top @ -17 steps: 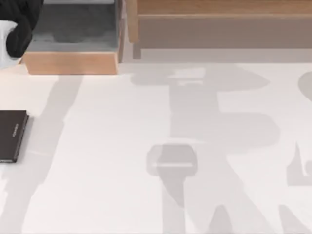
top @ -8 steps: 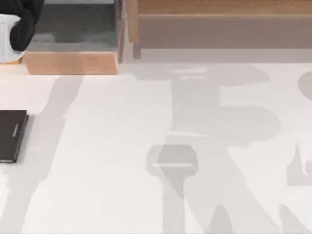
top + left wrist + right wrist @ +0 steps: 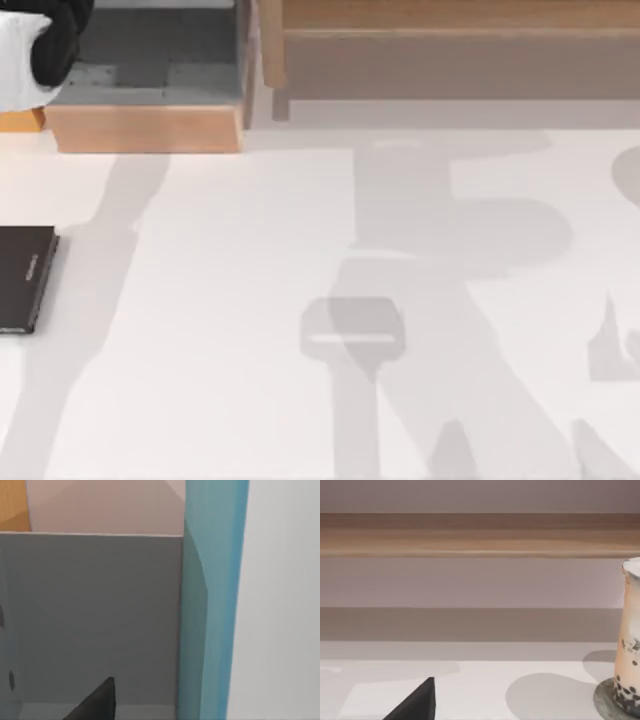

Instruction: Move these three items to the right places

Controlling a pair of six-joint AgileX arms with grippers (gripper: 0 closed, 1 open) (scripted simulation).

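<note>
The teal-covered book [image 3: 212, 610] stands upright close in front of the left wrist camera, with white page edges [image 3: 280, 605] beside the teal. My left gripper is open, not holding the book, and one dark fingertip [image 3: 97, 705] shows beside it. Behind them is the grey inner wall [image 3: 95, 615] of an open wooden box. In the top view my left arm [image 3: 55, 40] is at the far left, at the box's [image 3: 150, 128] left end. In the right wrist view a dark fingertip [image 3: 417, 702] has nothing near it. A peach cup with dark specks [image 3: 631, 640] stands on a grey round disc [image 3: 612, 702].
A flat black slab with a grey mark [image 3: 25, 278] lies at the table's left edge. A long wooden shelf [image 3: 450, 40] runs along the back right. Arm shadows cross the white tabletop [image 3: 220, 330].
My left arm has moved toward the back of the table, farther along the box's left end. The arm shadows on the table have shifted. The black slab has not moved.
</note>
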